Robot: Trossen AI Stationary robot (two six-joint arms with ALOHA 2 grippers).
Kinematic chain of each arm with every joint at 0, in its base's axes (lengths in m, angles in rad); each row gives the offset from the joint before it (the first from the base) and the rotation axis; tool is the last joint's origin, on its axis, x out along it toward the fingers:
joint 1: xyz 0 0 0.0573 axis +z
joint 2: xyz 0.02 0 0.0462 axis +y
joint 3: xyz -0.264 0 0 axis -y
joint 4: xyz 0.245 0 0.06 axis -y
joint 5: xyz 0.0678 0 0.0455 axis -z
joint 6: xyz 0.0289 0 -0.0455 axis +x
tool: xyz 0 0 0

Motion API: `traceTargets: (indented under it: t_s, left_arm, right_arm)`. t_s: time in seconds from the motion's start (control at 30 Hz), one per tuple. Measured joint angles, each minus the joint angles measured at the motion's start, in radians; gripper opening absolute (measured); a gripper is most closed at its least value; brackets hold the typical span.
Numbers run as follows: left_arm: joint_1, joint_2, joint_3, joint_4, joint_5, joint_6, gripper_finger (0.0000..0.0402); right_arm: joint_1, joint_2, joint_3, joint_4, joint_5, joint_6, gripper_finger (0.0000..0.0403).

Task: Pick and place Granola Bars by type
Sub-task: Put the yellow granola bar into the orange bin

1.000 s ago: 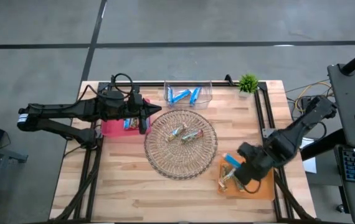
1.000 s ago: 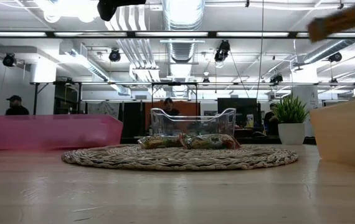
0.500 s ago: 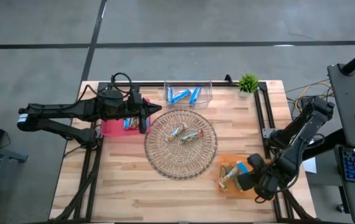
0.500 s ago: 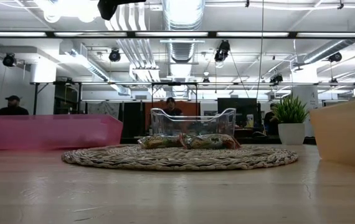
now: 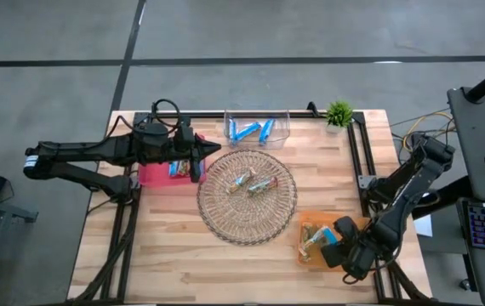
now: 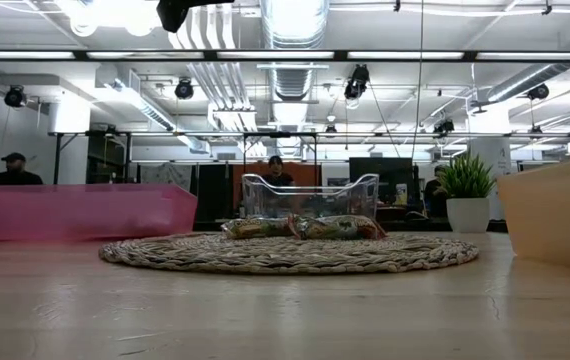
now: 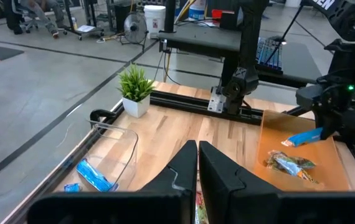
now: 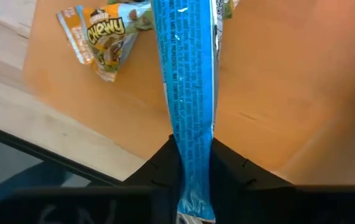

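Observation:
My right gripper [image 5: 341,246] hangs over the orange tray [image 5: 315,257] at the table's near right, shut on a bright blue granola bar [image 8: 187,74]. Brownish-green bars [image 8: 106,31] lie in that tray below it. My left gripper [image 7: 197,158] is shut and empty, hovering between the pink bin [image 5: 153,174] and the round wicker tray [image 5: 225,217]. Silvery and brownish bars [image 5: 253,182] lie in the middle of the wicker tray. More blue bars [image 5: 251,130] lie in the clear bin at the far edge. My right gripper pinches the blue bar by one end [image 8: 193,152] between its two fingers. The bar sticks out sideways from the fingers, across them. It is lifted clear above the orange tray's floor and lies near level [image 7: 302,137], its free end toward the table's far left.
A small potted plant [image 5: 339,113] stands at the far right corner. Black frame rails [image 5: 362,161] run along the table's right side next to my right arm. Bare wood lies at the near left [image 5: 166,255]. People sit in the room behind the table [image 6: 13,170].
My right gripper has carried the blue bar toward the table's near right corner, from the orange tray's left part to its near-right part, staying shut on it. The arm's elbow has swung toward the near edge.

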Motion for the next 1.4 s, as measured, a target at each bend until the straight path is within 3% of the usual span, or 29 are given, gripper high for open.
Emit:
traceTargets:
  t_s: [0.33,0.57,0.87,1.4]
  left_arm:
    - [0.000,0.000,0.000,-0.001,0.000,-0.006,0.0000]
    - [0.000,0.000,0.000,-0.001,0.000,-0.061,0.0000]
    - [0.000,0.000,0.000,-0.001,0.000,-0.121,0.0000]
    - [0.000,0.000,0.000,-0.001,0.006,-0.109,0.0000]
  right_arm:
    - [0.000,0.000,-0.014,0.003,-0.023,-0.011,0.0145]
    - [0.000,-0.001,-0.014,0.009,0.019,-0.028,0.0163]
    - [-0.063,-0.049,0.022,0.028,0.286,-0.200,0.0128]
    - [-0.282,-0.204,0.053,0.029,0.345,-0.693,0.0018]
